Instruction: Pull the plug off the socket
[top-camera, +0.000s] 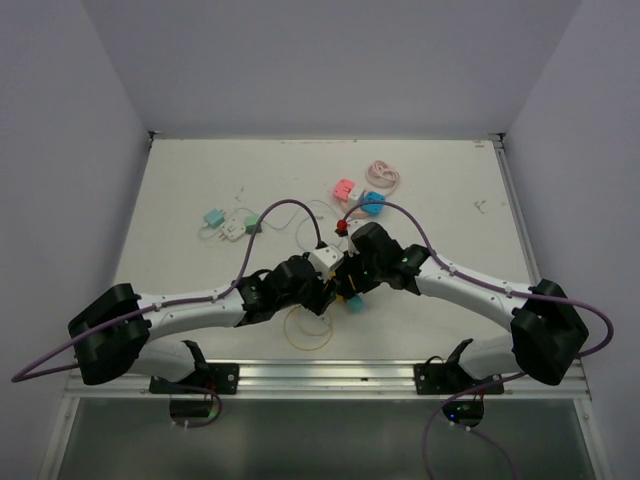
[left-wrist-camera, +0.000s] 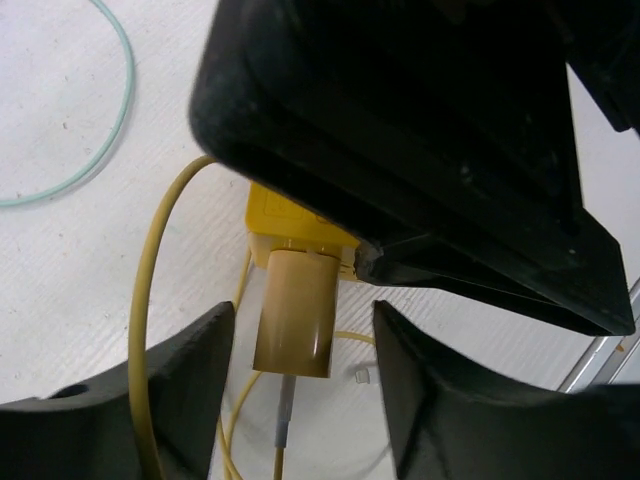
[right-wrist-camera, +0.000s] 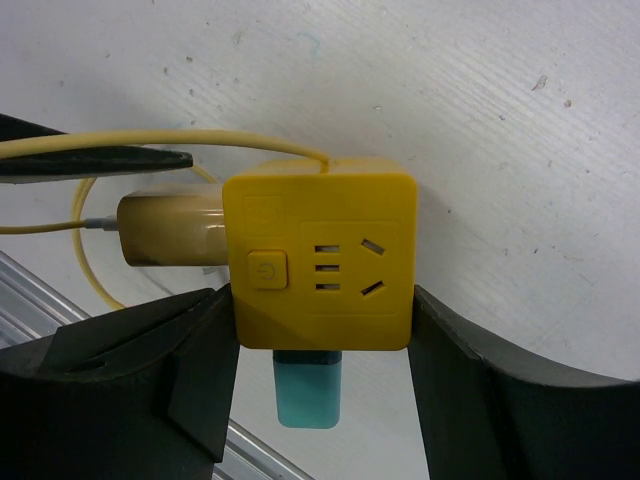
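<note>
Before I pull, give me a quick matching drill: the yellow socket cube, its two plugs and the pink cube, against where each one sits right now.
Things:
1. yellow socket cube
2. tan plug
3. teal plug
4. pink cube

Places:
A. between the left gripper's open fingers, untouched
B. lying apart, beside the pink cable coil
C. clamped by the right gripper
D. sticking out at the cube's bottom edge, right wrist view

Pairs: 1-C, 2-A, 3-D, 4-B
</note>
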